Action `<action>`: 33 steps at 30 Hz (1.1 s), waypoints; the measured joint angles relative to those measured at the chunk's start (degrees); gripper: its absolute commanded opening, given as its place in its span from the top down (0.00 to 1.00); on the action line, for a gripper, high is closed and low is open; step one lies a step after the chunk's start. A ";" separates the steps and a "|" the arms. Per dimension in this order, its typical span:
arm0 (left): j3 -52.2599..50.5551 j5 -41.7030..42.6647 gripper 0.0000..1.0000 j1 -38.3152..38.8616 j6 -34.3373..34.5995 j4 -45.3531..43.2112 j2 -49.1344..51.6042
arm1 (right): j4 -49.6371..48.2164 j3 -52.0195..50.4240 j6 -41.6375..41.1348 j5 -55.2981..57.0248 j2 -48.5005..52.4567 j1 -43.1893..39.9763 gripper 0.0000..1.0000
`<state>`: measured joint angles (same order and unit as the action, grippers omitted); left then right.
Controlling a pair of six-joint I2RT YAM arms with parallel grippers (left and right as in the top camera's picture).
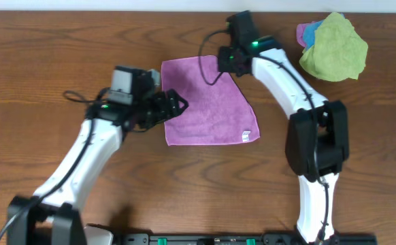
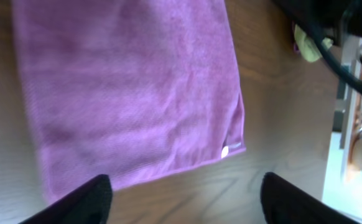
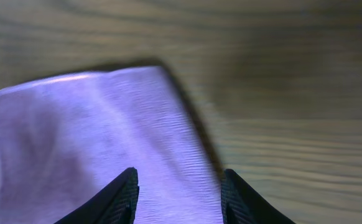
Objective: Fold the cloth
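The purple-magenta cloth (image 1: 208, 102) lies spread flat in the middle of the table, with its white tag (image 1: 245, 135) at the near right corner. My left gripper (image 1: 176, 106) is open over the cloth's left edge. In the left wrist view its fingers (image 2: 184, 199) are wide apart above bare wood, just off the cloth's edge (image 2: 131, 87), and the tag (image 2: 226, 150) shows. My right gripper (image 1: 226, 62) is at the cloth's far right corner. In the right wrist view its fingers (image 3: 178, 199) are apart, with the cloth corner (image 3: 94, 137) between and below them.
A crumpled yellow-green cloth (image 1: 334, 47) lies at the far right of the table on top of a blue cloth (image 1: 312, 30). The right arm's base (image 1: 317, 143) stands right of the purple cloth. Bare wood surrounds the cloth.
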<state>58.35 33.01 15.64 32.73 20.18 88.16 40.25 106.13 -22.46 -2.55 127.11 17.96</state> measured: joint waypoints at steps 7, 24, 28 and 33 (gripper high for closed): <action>0.13 -0.66 0.73 2.64 8.41 -13.14 13.86 | 0.74 0.00 3.54 -0.52 0.00 -1.81 0.54; 2.84 -6.95 0.94 2.91 15.06 -2.86 21.94 | 1.33 0.00 7.02 -0.68 0.00 -1.81 0.55; 3.37 -9.51 0.94 2.91 14.56 1.62 21.18 | 2.75 0.00 7.89 -0.68 0.00 -1.81 0.58; 3.78 -11.56 0.94 2.91 13.31 4.76 20.72 | 4.46 0.00 8.20 -0.70 0.00 -1.81 0.59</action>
<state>62.13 21.45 18.55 46.04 24.95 108.88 44.71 106.13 -14.26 -3.25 127.11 16.14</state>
